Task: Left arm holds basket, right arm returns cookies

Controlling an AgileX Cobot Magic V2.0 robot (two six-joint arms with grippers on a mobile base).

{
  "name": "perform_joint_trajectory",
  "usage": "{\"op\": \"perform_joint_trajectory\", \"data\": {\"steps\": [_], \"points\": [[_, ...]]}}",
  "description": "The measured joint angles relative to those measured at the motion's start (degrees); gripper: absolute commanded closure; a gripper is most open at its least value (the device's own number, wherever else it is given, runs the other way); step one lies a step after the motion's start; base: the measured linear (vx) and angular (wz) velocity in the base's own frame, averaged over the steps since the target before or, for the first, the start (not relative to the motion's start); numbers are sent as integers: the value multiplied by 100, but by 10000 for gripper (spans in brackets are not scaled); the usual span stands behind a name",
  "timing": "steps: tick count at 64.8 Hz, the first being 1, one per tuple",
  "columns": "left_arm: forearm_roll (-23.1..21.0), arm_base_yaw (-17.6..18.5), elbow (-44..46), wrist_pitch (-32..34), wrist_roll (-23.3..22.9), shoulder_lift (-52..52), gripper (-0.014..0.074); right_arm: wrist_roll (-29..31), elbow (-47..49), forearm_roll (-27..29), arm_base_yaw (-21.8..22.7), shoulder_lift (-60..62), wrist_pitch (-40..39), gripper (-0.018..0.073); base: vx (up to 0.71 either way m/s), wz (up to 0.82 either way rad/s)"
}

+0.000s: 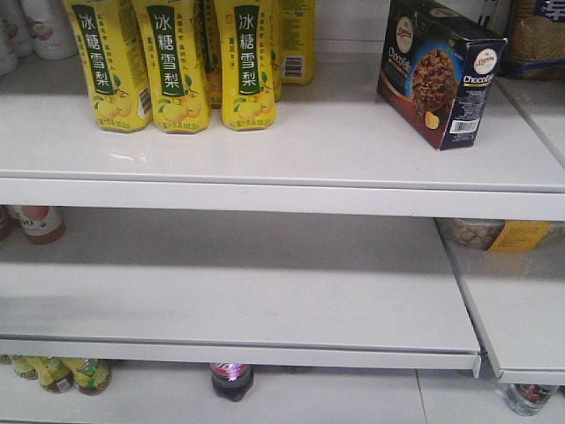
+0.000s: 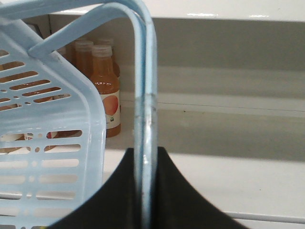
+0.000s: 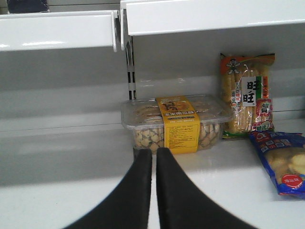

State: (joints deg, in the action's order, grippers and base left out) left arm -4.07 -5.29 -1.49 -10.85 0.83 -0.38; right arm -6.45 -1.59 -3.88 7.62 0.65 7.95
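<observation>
The white shelf surface [image 1: 291,150] is carrying the cookies [image 1: 439,72], standing upright at its right end, well apart from the yellow bottles [image 1: 177,62]. The basket [image 2: 52,143] is hanging with its hoop handles [image 2: 145,100] pinched in the left claw [image 2: 145,191]. The right claw [image 3: 154,167] is sitting pressed together, empty, facing a clear biscuit tub [image 3: 174,124].

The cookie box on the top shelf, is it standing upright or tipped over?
Upright. The cookie box stands on its bottom edge on the top shelf, lettering reading level, right of the yellow bottles.
</observation>
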Motion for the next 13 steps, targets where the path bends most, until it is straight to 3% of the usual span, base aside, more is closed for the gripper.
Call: {"op": "perform_joint_trajectory", "data": {"steps": [13], "points": [[0,0,0,0,0,0,596,0,0,0,0,0,0,562,0,0]]}}
